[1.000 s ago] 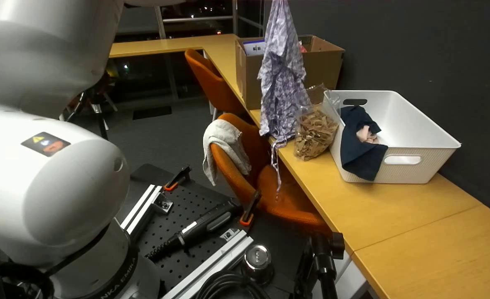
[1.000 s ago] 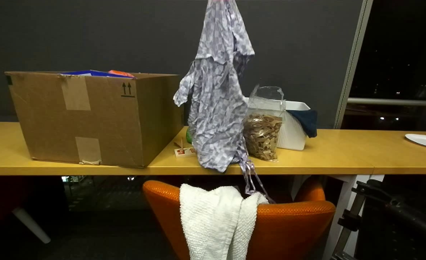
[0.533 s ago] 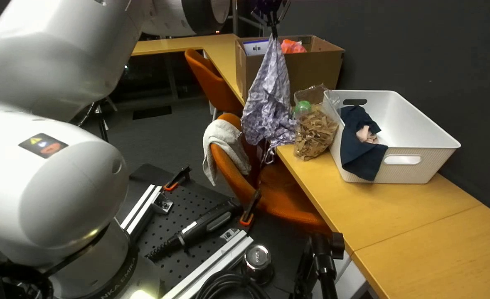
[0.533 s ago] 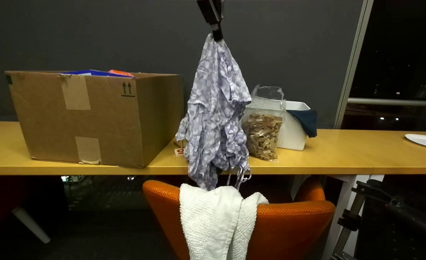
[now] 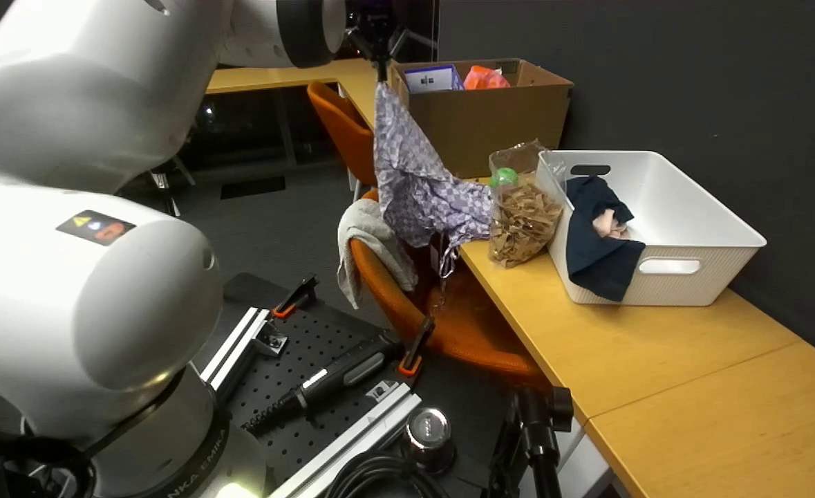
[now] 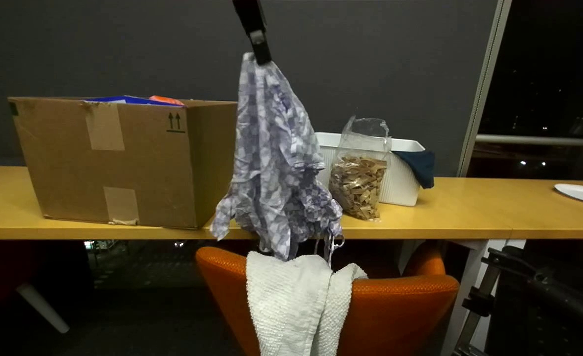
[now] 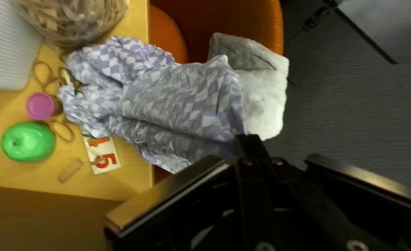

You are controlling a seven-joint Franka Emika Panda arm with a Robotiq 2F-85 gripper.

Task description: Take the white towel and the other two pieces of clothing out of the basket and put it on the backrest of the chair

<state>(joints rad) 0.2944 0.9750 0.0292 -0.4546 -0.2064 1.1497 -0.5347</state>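
In an exterior view, the black end effector (image 6: 261,55) is cut by the top edge, the white terry towel (image 6: 291,301) and orange fabric chair (image 6: 395,311) by the bottom; a clear plastic bag of brown shreds (image 6: 358,185) hides part of the white plastic basket (image 6: 400,185); dark navy cloth (image 6: 418,165) covers some of its wall; in the wrist view, the lavender-checked garment (image 7: 188,101) covers part of the towel.

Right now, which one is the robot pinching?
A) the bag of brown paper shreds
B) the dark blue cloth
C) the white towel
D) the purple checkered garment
D: in both exterior views the gripper is shut on the top of the purple checkered garment, while the white towel hangs over the backrest of the orange chair and the dark blue cloth hangs over the rim of the white basket.
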